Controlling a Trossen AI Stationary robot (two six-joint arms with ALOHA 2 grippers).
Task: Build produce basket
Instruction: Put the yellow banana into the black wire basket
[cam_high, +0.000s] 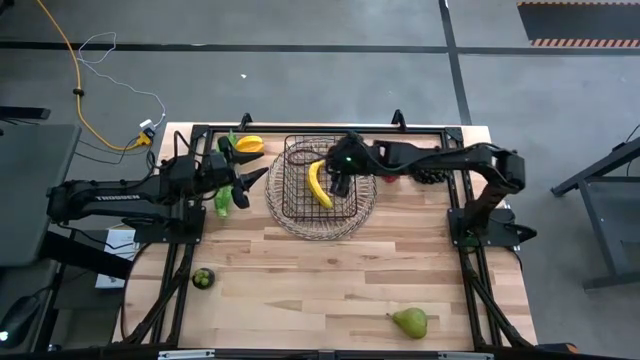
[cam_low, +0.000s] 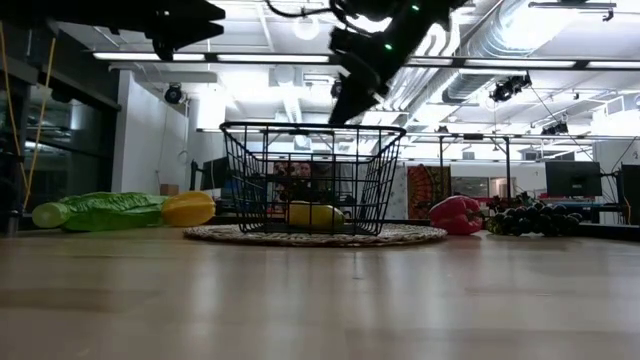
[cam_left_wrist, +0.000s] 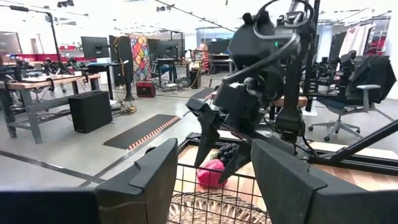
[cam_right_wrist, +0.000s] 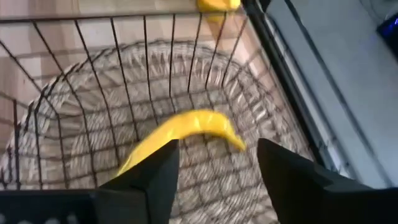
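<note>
The dark wire basket (cam_high: 321, 182) stands on a round woven mat at the table's far middle. A yellow banana (cam_high: 319, 184) lies on the basket's floor; it also shows in the right wrist view (cam_right_wrist: 186, 132). My right gripper (cam_high: 337, 185) hangs open and empty above the basket, over the banana. My left gripper (cam_high: 255, 168) is open and empty, raised left of the basket. A green leafy bunch (cam_high: 223, 198) and a yellow-orange pepper (cam_high: 249, 144) lie under the left arm. A red pepper (cam_low: 455, 213) and dark grapes (cam_high: 432, 176) lie right of the basket.
A small dark green round fruit (cam_high: 203, 278) lies near the table's left edge. A green pear (cam_high: 409, 321) lies near the front edge at the right. The near half of the wooden table (cam_high: 330, 280) holds nothing else.
</note>
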